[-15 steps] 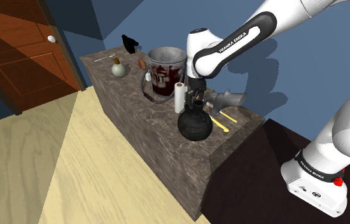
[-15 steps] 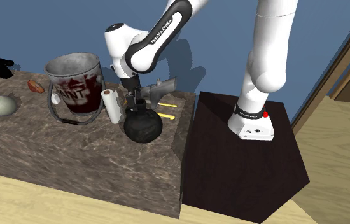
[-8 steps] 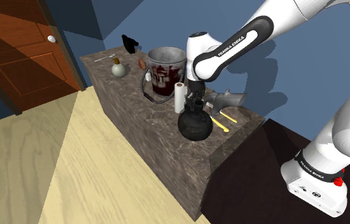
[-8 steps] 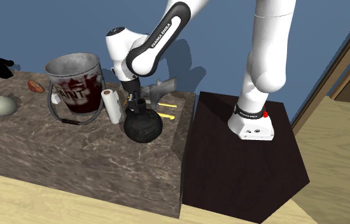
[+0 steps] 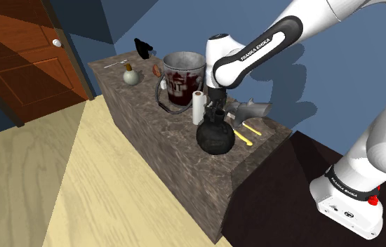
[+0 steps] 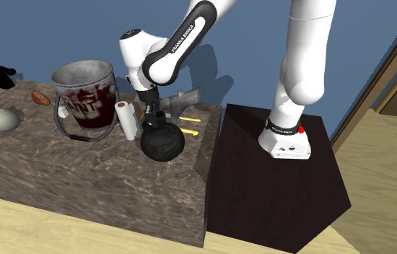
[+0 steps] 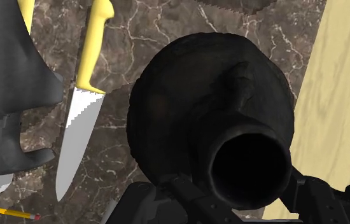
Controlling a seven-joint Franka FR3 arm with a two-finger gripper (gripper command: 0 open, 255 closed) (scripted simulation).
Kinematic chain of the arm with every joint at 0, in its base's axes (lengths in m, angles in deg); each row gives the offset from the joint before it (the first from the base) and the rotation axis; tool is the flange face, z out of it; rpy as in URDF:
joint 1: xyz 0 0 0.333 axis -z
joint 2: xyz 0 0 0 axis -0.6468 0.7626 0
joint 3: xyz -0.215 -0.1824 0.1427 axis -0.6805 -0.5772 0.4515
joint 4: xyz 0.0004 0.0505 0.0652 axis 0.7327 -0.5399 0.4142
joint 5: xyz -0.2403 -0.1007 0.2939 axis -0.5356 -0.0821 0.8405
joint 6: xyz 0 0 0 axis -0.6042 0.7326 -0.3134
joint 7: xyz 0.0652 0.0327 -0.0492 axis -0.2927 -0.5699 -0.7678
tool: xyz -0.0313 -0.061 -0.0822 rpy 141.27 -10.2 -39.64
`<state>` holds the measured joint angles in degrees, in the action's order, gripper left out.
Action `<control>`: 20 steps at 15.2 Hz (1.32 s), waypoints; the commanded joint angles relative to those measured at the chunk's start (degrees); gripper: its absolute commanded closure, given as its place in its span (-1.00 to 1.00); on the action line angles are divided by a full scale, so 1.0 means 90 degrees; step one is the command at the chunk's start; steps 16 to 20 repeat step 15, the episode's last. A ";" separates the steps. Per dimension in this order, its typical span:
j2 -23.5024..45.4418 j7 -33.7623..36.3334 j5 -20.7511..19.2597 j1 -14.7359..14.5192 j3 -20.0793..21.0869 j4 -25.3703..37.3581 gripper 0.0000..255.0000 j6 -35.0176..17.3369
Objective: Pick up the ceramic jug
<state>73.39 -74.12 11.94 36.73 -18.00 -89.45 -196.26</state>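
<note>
The jug point(image 5: 215, 138) is a black, round-bellied vessel with a narrow neck, standing on the dark marble counter point(image 5: 177, 151) near its front edge. My black gripper point(image 5: 215, 112) comes straight down onto it and is shut on the neck. From the second exterior view, the gripper point(image 6: 155, 117) sits on top of the jug point(image 6: 162, 143), whose body rests on the counter. In the wrist view the jug point(image 7: 193, 95) has its open mouth between my fingers point(image 7: 167, 197), which clasp the neck from both sides.
A white roll point(image 5: 198, 107) stands right beside the jug, with a stained metal bucket point(image 5: 182, 81) behind it. A yellow-handled knife point(image 7: 81, 95) and a grey object point(image 5: 251, 109) lie toward the stand point(image 6: 276, 180). A small flask point(image 5: 130, 76) sits farther along the counter.
The fingers stood apart around the jug's neck a second ago and have closed on it. The arm has shifted only slightly; the jug has not moved.
</note>
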 commanded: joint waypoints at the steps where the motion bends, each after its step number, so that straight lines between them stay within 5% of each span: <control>1: -0.0118 -0.0016 0.0028 0.0003 0.0009 0.0039 1.00 0.0135; 13: -0.0739 -0.0124 0.0179 0.0024 0.0032 0.0397 1.00 0.1103; 20: -0.0746 -0.0126 0.0181 0.0024 0.0032 0.0402 1.00 0.1115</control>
